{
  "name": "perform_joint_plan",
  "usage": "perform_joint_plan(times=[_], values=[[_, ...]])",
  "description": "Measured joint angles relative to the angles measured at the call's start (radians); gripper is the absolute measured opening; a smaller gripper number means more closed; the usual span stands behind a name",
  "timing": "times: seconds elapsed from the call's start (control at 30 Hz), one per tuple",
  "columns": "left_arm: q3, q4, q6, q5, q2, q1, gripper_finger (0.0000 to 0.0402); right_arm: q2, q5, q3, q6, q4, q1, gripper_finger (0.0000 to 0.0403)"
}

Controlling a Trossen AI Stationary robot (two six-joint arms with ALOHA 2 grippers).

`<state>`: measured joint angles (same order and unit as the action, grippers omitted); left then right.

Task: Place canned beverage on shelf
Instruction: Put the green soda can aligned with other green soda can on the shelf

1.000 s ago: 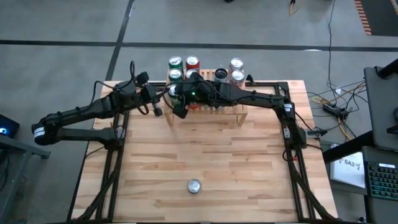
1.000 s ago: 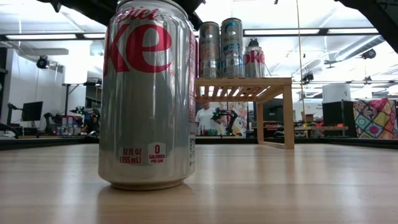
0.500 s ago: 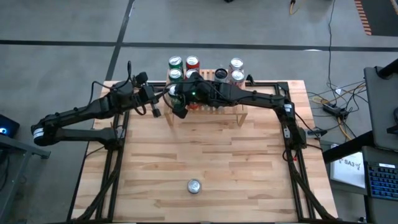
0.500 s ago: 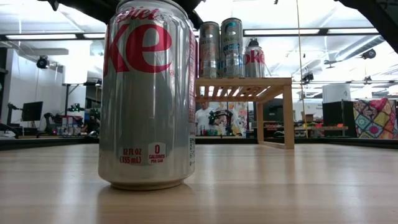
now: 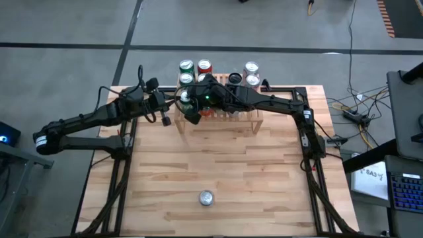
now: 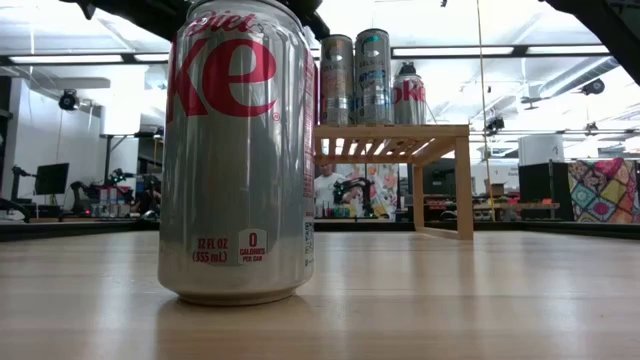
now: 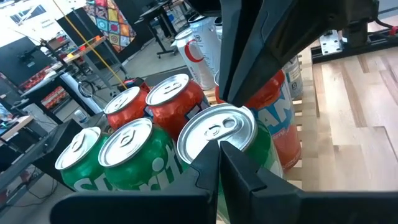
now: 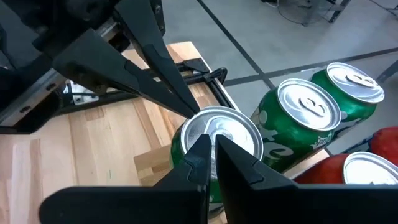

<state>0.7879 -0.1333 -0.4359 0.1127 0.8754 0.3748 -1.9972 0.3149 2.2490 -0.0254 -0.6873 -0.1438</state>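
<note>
While both pinch: left gripper [image 7: 219, 149] and right gripper [image 8: 210, 144] closed at green can [image 7: 217, 134] top.
Care: steady can upright on shelf [image 5: 254, 118] edge.

My worktop [image 5: 218, 165] carries one silver can [image 5: 207, 198] near me and the shelf [image 5: 218, 118], loaded with cans, opposite.

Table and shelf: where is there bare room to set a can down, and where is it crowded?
The table is bare wood between the shelf and the lone can near its front edge. The shelf's left end is crowded: green cans, red cans, and both shut grippers, left gripper and right gripper, meeting over one green can.
</note>
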Motion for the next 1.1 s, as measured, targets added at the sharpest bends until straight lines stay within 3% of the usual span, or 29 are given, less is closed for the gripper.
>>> perform_joint_plan(times=[1.1], values=[[0.0,0.02,0.031,0.064,0.001,0.0,0.0,-0.013,-0.006,-0.029,-0.053,0.014,0.002,0.0013]])
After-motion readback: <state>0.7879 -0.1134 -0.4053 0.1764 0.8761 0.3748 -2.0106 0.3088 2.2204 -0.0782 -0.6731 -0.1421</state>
